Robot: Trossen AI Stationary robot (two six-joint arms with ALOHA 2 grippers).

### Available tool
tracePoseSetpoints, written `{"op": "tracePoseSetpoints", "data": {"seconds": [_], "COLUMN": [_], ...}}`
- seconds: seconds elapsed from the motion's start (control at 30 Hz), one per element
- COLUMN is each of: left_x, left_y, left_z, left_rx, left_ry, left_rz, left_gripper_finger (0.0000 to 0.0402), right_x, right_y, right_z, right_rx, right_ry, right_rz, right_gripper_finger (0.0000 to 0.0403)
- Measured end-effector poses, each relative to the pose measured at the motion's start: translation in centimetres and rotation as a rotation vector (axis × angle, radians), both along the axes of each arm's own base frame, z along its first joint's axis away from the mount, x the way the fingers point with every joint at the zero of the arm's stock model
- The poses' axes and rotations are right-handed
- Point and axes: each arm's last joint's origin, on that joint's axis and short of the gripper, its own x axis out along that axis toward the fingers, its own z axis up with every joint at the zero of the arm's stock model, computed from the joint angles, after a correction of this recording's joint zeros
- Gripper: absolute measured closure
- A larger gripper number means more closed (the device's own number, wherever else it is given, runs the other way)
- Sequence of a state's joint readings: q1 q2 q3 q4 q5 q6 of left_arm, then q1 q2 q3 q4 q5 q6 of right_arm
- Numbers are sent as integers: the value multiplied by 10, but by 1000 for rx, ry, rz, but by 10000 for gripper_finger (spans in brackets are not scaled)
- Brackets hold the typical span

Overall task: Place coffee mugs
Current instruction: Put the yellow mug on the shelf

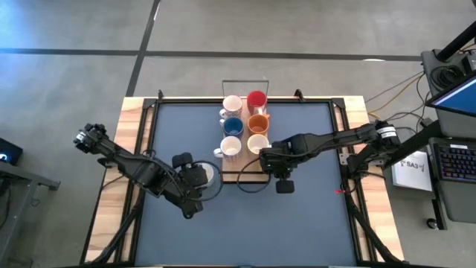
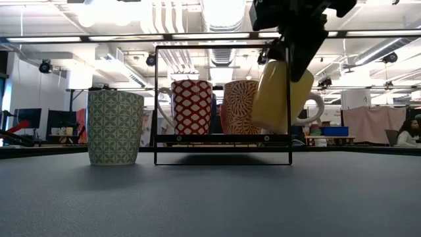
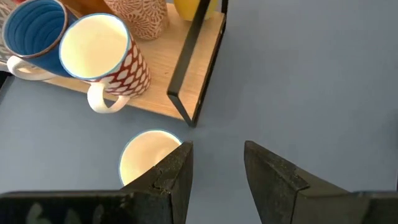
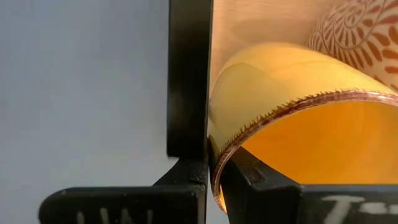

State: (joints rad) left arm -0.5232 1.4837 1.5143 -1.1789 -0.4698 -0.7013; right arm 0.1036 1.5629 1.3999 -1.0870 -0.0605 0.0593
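Currently, the right gripper (image 1: 269, 158) pinched the rim of a yellow mug (image 2: 281, 95), one finger inside the cup and one outside. The mug hung tilted, clear of the light-wood tray (image 1: 253, 176), at its near right corner beside the tray's black frame (image 2: 289, 105). Six mugs sat on the tray in two columns; the red-patterned mug (image 2: 192, 106) and the orange-patterned mug (image 2: 240, 105) were nearest. The left gripper (image 3: 217, 171) hovered with fingers parted, holding nothing, next to a green-patterned mug (image 2: 115, 126) standing on the table off the tray's left.

Risk: the tilted mug could strike the frame post or nudge the orange-patterned mug on descent. A rim-only grip might let it swing or slip.
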Motion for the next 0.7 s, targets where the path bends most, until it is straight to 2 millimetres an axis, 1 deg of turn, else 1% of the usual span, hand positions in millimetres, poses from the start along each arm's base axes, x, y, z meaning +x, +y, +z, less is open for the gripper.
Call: {"op": "tracePoseSetpoints", "data": {"seconds": [0.37, 0.7], "left_x": [-5, -8], "left_y": [-4, -6], "left_z": [-1, -1], "left_rx": [3, 10], "left_ry": [17, 32], "left_rz": [-7, -14], "left_gripper_finger": [276, 276], "right_x": [18, 19], "right_y": [2, 3], "right_z": [-3, 2], "right_rx": [5, 19], "right_ry": [10, -5], "right_rz": [26, 3], "right_gripper_finger": [390, 390]}}
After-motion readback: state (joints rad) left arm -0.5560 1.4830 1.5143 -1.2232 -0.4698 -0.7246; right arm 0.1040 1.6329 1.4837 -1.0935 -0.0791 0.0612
